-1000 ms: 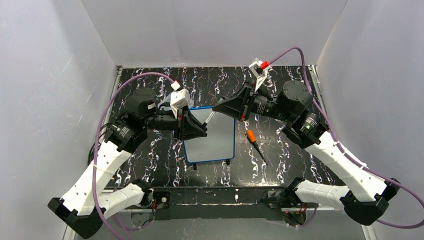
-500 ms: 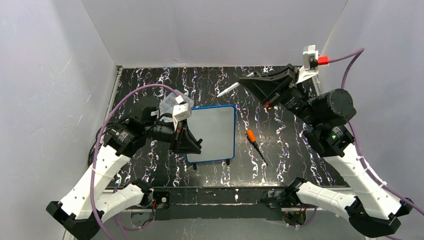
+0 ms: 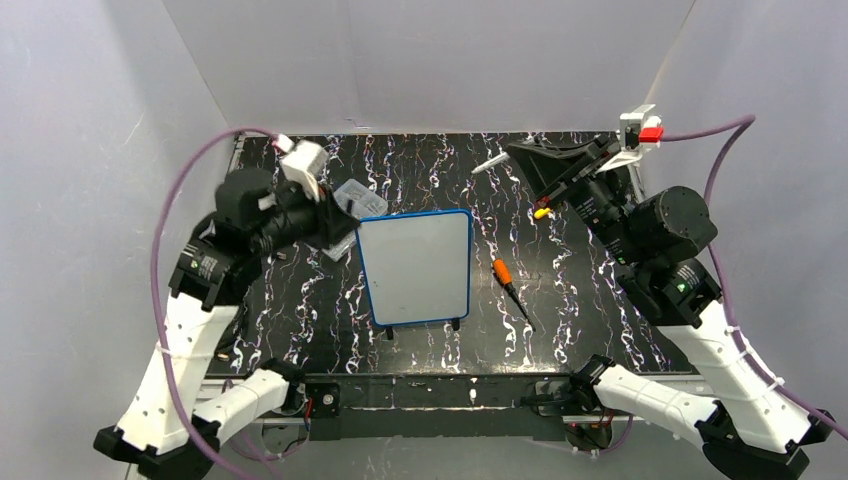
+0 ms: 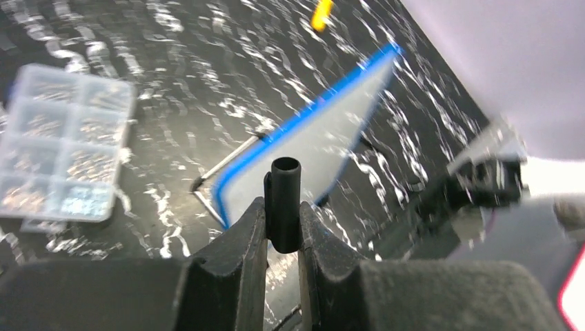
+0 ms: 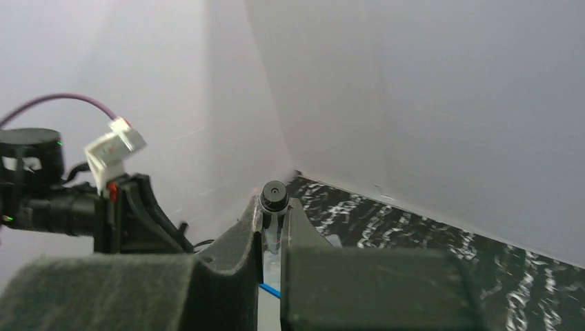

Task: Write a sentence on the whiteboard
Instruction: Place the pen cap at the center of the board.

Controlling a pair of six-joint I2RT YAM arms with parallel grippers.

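Black tubular cap between left fingers, slim white marker between right fingers.

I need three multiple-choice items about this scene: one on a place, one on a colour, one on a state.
1. Where is the screwdriver relative to the whiteboard? A on it; B left of it; C right of it.
2. The whiteboard's frame is: A blue; B red; C green.
3. The left gripper is: A wide open; B shut on a black cap; C out of view.
Key: 1 C, it lies beside the board's right edge; 2 A, a blue rim surrounds it; 3 B, it clamps the cap.
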